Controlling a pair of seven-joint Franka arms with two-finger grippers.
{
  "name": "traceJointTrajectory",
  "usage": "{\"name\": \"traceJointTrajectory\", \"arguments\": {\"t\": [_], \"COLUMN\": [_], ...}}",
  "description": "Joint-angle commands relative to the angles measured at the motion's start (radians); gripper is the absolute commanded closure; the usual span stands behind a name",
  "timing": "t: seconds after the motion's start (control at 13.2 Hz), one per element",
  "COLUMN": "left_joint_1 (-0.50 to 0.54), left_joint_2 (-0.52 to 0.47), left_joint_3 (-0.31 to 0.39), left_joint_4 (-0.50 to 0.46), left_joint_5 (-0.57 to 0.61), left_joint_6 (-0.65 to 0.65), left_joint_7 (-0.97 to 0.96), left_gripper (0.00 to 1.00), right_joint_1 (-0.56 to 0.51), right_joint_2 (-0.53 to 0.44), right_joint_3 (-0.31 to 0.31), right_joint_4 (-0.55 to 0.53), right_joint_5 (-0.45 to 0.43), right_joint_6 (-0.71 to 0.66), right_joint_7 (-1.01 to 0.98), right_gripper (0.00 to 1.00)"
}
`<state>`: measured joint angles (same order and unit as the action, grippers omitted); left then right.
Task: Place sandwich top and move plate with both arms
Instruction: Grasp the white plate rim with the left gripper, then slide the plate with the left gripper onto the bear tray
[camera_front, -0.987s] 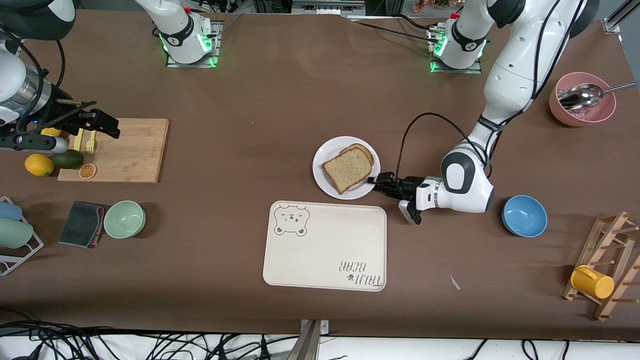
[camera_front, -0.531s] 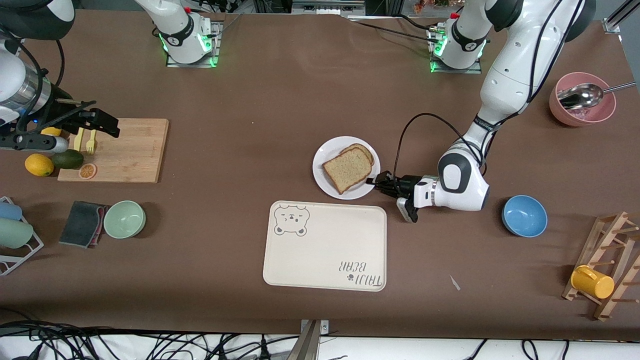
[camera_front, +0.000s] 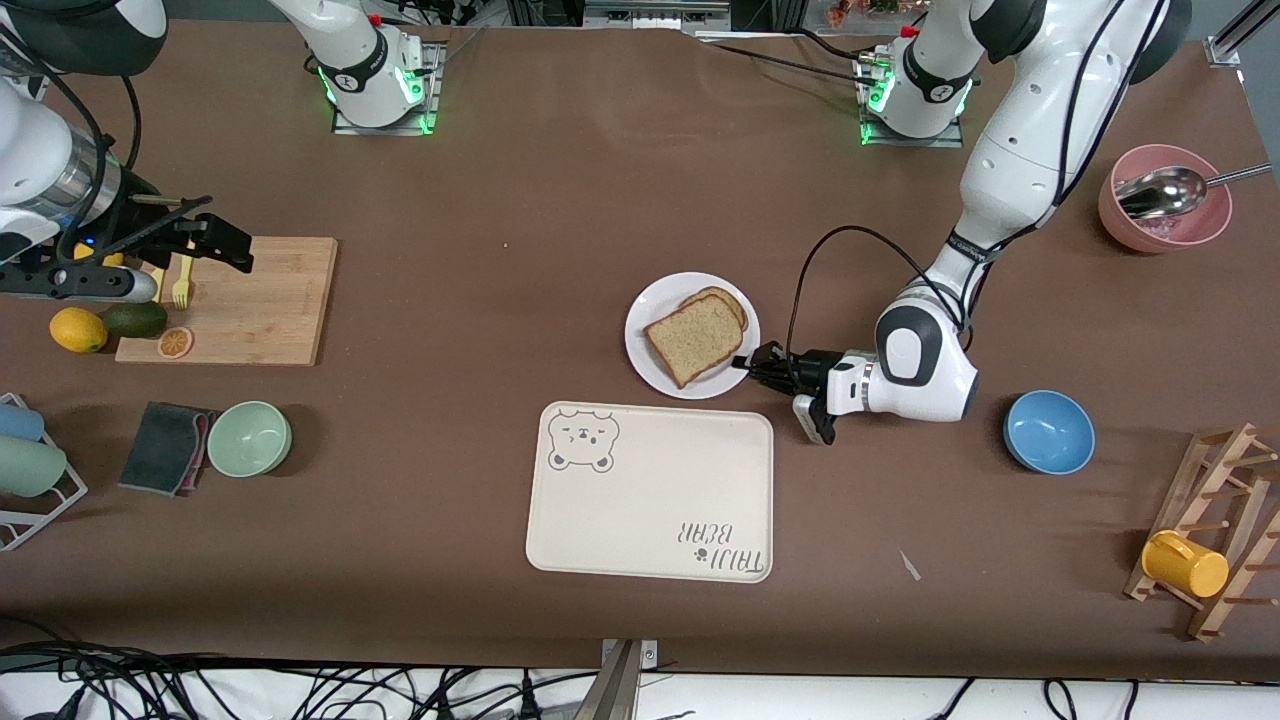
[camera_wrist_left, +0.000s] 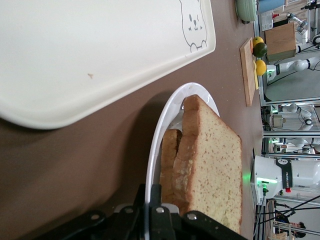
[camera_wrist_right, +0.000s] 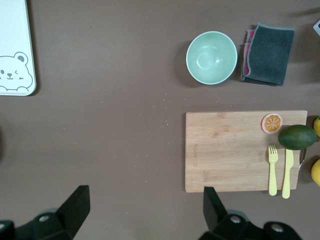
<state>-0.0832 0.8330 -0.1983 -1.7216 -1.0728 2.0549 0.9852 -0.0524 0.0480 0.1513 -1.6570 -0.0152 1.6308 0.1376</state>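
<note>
The white plate (camera_front: 655, 352) sits at mid-table, just farther from the front camera than the beige tray. The sandwich top (camera_front: 695, 339), a speckled light-brown slice, lies on the plate over another slice whose crust (camera_front: 726, 299) peeks out. My left gripper (camera_front: 748, 366) is shut on the plate's rim at the side toward the left arm's end. In the left wrist view the rim (camera_wrist_left: 156, 150) runs between the closed fingers (camera_wrist_left: 169, 214), beside the bread (camera_wrist_left: 215, 160). My right gripper (camera_front: 215, 243) is open and empty, up over the cutting board; its fingertips (camera_wrist_right: 77, 202) stand wide apart.
A beige bear tray (camera_front: 650, 490) lies nearer the camera than the plate. A cutting board (camera_front: 250, 300) with a fork, knife, orange slice, avocado and lemons, a green bowl (camera_front: 249, 438) and a cloth (camera_front: 163, 447) are at the right arm's end. A blue bowl (camera_front: 1048, 431), pink bowl (camera_front: 1165, 199) and mug rack (camera_front: 1210, 530) are at the left arm's end.
My left gripper has slid in a little toward the plate and now sits on its rim. My right gripper has shifted slightly over the cutting board.
</note>
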Motion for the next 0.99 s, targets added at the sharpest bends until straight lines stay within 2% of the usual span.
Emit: {"name": "traceJointTrajectory", "arguments": {"t": [0.0,0.23,0.53,0.68,0.91], "left_joint_1": [0.0,0.014,0.02,0.011,0.002], "left_joint_2": [-0.02,-0.04,-0.094,-0.08,0.004], "left_joint_3": [0.0,-0.001,-0.001,0.0,0.0], "left_joint_4": [-0.016,-0.001,0.019,0.094,0.236], "left_joint_5": [-0.038,-0.039,-0.041,-0.044,-0.058], "left_joint_6": [-0.018,-0.083,-0.11,-0.108,-0.099], "left_joint_7": [0.014,-0.046,-0.16,-0.201,-0.27], "left_gripper": [1.0,1.0,1.0,1.0,1.0], "right_joint_1": [-0.004,-0.004,-0.004,-0.004,-0.004], "right_joint_2": [0.015,0.015,0.01,0.009,0.009], "right_joint_3": [0.004,0.004,0.004,0.004,0.005], "right_joint_4": [0.029,0.029,0.029,0.031,0.031], "right_joint_5": [-0.012,-0.014,-0.015,-0.015,-0.014], "right_joint_6": [-0.008,-0.005,-0.016,-0.016,-0.016], "right_joint_7": [-0.012,-0.009,-0.012,-0.012,-0.004], "right_gripper": [0.0,0.0,0.0,0.0,0.0]}}
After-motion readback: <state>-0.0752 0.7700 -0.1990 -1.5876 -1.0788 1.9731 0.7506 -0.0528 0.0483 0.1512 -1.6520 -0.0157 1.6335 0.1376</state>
